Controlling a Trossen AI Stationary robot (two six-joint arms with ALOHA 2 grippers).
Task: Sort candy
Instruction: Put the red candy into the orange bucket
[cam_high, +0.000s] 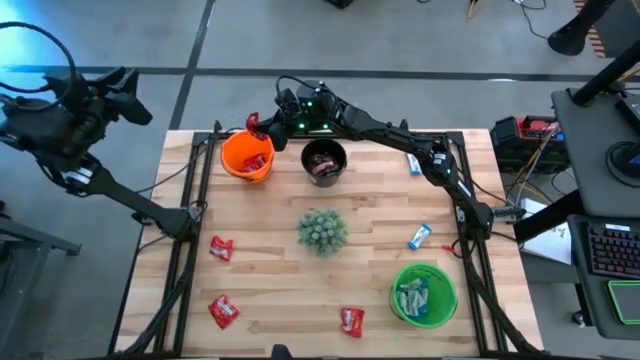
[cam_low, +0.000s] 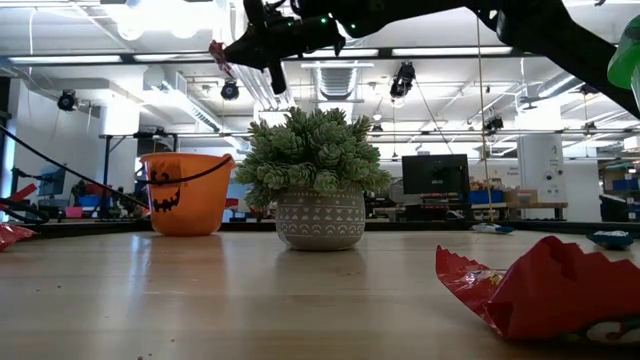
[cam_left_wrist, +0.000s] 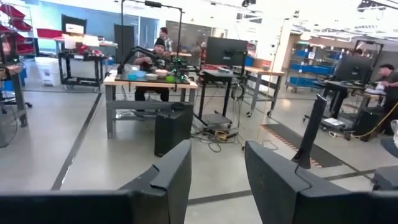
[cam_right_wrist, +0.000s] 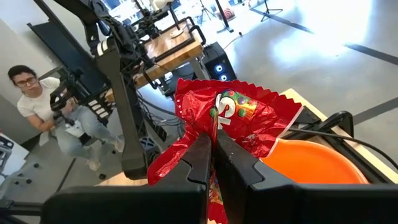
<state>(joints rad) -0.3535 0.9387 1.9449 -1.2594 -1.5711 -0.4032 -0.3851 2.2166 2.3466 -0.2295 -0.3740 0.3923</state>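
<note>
While the left gripper (cam_left_wrist: 214, 180) waits half-open and empty off the table's left edge, the right gripper (cam_right_wrist: 213, 155) pinches a red candy (cam_right_wrist: 227, 124) shut, raised over the orange bucket (cam_high: 247, 155). Release there looks next; the bucket's mouth lies just below and slightly beyond the dangling wrapper.

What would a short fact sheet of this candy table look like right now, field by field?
Right gripper: shut on a red candy, held above the orange bucket
Left gripper: open, off the table's left side, holding nothing
Orange bucket: red candies inside
Black bucket: dark brown candies inside
Green bucket: light blue and white candies inside
Loose on the table: three red, two light blue candies
Centre: spiky green plant
</note>
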